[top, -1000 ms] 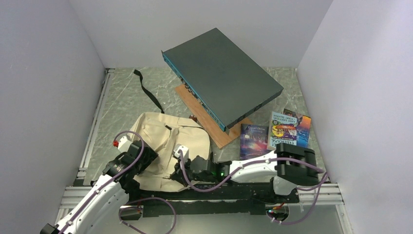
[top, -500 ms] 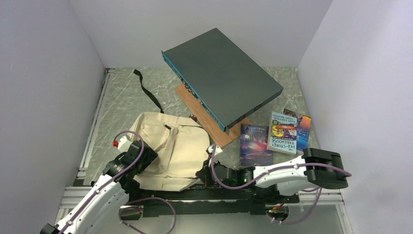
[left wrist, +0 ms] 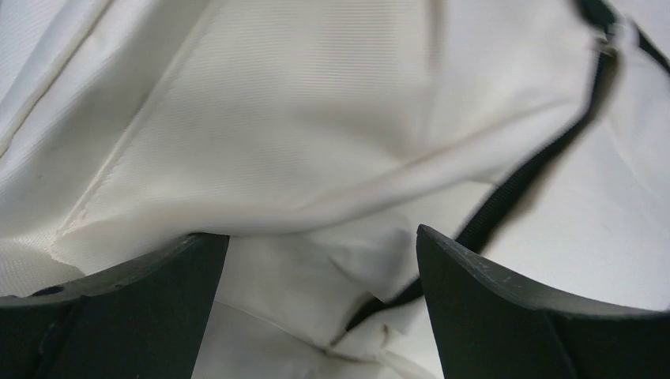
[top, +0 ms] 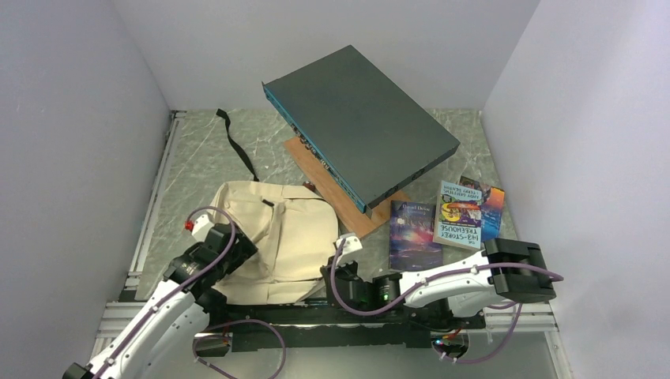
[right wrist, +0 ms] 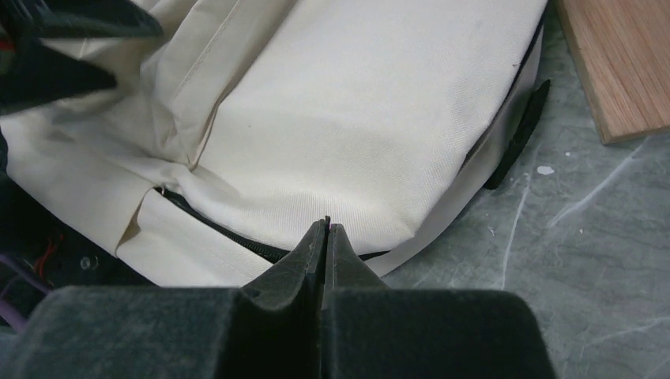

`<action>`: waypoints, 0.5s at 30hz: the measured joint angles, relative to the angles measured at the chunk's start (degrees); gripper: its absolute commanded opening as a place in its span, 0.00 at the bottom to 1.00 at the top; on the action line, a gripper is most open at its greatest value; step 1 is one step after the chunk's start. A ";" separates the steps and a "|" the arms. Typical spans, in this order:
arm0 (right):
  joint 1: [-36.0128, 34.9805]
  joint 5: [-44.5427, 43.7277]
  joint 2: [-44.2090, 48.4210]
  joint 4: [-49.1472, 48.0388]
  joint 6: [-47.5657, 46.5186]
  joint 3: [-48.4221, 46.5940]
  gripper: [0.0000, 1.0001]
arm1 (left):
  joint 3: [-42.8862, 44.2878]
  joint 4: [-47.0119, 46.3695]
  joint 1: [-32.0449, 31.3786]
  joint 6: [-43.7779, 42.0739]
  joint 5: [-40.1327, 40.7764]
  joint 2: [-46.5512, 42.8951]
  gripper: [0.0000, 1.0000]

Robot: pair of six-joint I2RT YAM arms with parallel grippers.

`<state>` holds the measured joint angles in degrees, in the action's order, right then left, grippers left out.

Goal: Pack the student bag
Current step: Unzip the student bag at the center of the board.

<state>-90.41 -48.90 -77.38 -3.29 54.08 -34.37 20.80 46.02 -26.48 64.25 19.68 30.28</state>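
From above, the student bag (top: 272,237) lies flat on the surface (top: 197,158) just ahead of the arms, and the books (top: 461,212) wait unpacked, well apart to its right. In the left wrist view, the left fingers (left wrist: 118,316) are spread wide over cream fabric, grasping nothing. In the right wrist view, the right fingers (right wrist: 300,260) are clenched on nothing at the bag's near edge. Packing looks barely begun.

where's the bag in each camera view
Top external: the bag lies lower left of centre.
Left wrist: the bag fills nearly the whole picture.
Right wrist: the bag takes up the upper left and centre.
Shared landmark: the bag's black zipper, seen in both wrist views.
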 measured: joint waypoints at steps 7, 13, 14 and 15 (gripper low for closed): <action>0.00 5.27 1.46 -9.62 -9.64 4.07 0.00 | 5.38 -7.85 0.24 -15.37 -16.28 -4.00 0.68; 0.07 8.57 3.98 -15.30 -14.08 6.36 0.00 | 5.40 -16.02 -4.72 -23.65 -30.97 0.28 0.63; 0.11 8.87 4.31 -15.87 -14.49 6.62 0.00 | 5.38 -16.15 -7.15 -24.57 -31.71 1.70 0.63; 0.13 9.01 4.50 -16.20 -14.71 6.78 0.00 | 5.38 -16.17 -10.10 -25.31 -31.78 3.06 0.63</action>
<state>-90.28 -39.90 -72.88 -19.49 39.38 -27.59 26.17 29.85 -36.58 38.94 -12.10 33.34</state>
